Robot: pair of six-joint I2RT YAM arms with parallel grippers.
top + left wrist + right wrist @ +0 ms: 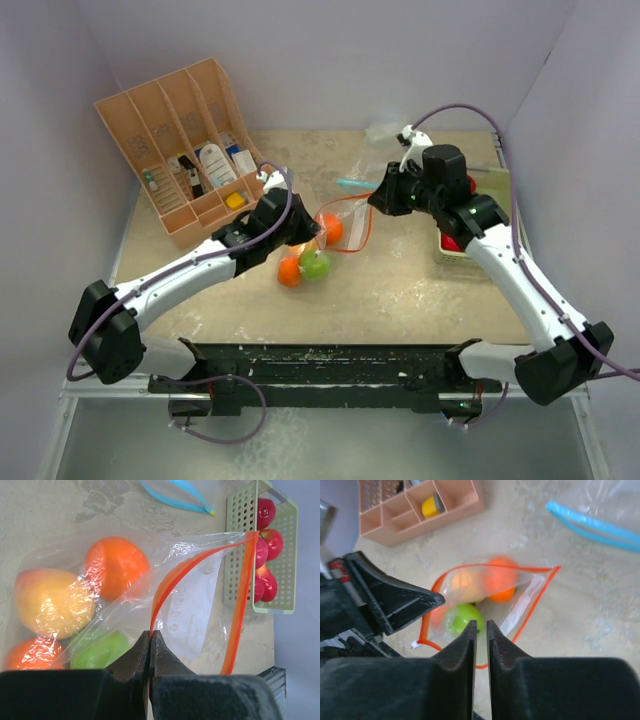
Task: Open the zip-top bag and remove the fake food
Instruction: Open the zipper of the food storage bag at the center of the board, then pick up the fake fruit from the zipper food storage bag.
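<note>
Clear film makes up the one bag [195, 605], which sits on the table [400, 290] between the two arms with its orange zip rim [240, 605] parted into a wide mouth. Four toy fruits [116, 562] are inside: two orange, one yellow-orange and one green.

The left gripper [150, 636] has its fingers pressed together on the near rim, pinching the film between them. The right gripper [481, 627] hangs over the mouth with its fingers almost together, only a thin slit between them. A bit of orange rim shows through that slit, and I cannot tell whether the fingers touch it.

The left wrist view looks into the one pale green tray [235, 540]. It holds red fruits [272, 537], four or five; some sit behind the perforated wall, so the count is unsure. From above, the right arm covers most of the tray.

The top view alone shows the whole peach organiser [150, 120]; the items in its compartments are too small to name. The right wrist view catches just a corner of it, with one yellow item.

A blue strip [175, 495] lies beyond the bag, cut off in both wrist views. The print on the bag is unreadable.
</note>
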